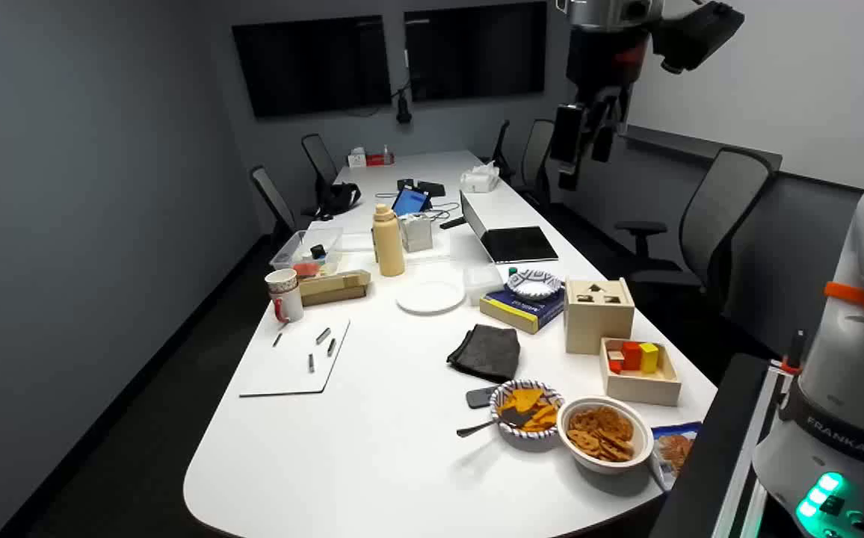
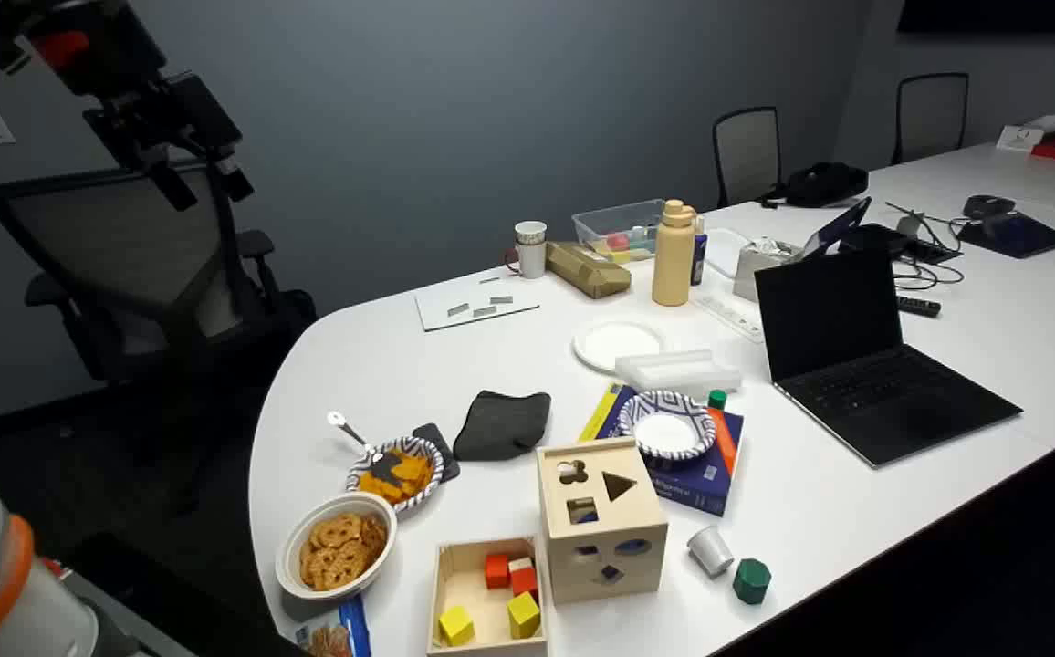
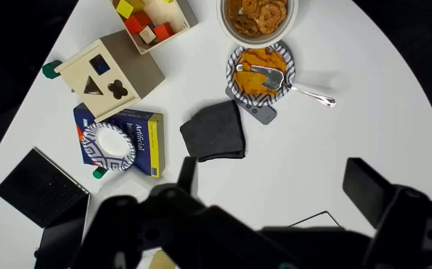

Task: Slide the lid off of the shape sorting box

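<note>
While the tool [image 3: 274, 179] hangs wide in open air, the lid [image 2: 594, 490] tops the box [image 1: 596, 329] — table edge [image 2: 810, 584] near.

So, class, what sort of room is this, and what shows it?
Probably a meeting room: there's a long white table, chairs along both sides, and two wall-mounted screens.

Table [image 1: 372, 448] oblique in both exterior views, overhead in wrist view

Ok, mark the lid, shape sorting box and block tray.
Lid [image 3: 102, 79], wrist view: wood between cutouts.
Shape sorting box [image 1: 598, 329], in an exterior view: side wall.
Block tray [image 1: 643, 389], in an exterior view: outer wall.
</note>
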You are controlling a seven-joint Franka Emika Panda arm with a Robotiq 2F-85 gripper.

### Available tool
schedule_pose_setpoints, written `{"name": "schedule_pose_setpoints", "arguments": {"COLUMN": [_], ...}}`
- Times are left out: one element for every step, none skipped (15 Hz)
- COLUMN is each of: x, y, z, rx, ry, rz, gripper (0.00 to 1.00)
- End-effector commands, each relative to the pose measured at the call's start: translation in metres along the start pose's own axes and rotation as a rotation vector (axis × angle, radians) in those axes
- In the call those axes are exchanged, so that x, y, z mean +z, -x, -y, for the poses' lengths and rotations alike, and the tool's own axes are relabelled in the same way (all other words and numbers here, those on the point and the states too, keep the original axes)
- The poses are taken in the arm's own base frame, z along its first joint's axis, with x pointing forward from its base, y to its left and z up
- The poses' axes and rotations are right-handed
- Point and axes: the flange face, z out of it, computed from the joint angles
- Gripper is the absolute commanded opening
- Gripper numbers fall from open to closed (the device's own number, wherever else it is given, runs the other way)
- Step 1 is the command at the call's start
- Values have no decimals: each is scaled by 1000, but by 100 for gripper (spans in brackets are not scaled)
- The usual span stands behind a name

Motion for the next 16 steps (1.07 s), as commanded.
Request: {"name": "schedule_pose_setpoints", "arguments": {"x": [-1, -1, -1, -1, -1, -1, 0, 0, 1, 2, 4, 11, 18, 29, 40, 56], "y": [0, 0, 0, 0, 0, 0, -13, -21, -34, -45, -56, -66, -74, -81, -87, -92], "z": [0, 0, 0, 0, 0, 0, -11, -21, -37, -53, -67, -84, -99, -115, -128, -142], "rx": [0, 0, 0, 0, 0, 0, 12, 16, 58, 119, 151, 213, 259, 319, 368, 413], "ry": [0, 0, 0, 0, 0, 0, -12, -39, -64, -81, -107, -123, -140, -149, -162, -171], "rz": [1, 1, 1, 1, 1, 1, 5, -2, -13, -30, -30, -20, -9, 17, 47, 80], "gripper": [100, 100, 100, 100, 100, 100, 100, 100, 100, 100, 100, 100, 100, 100, 100, 100]}}
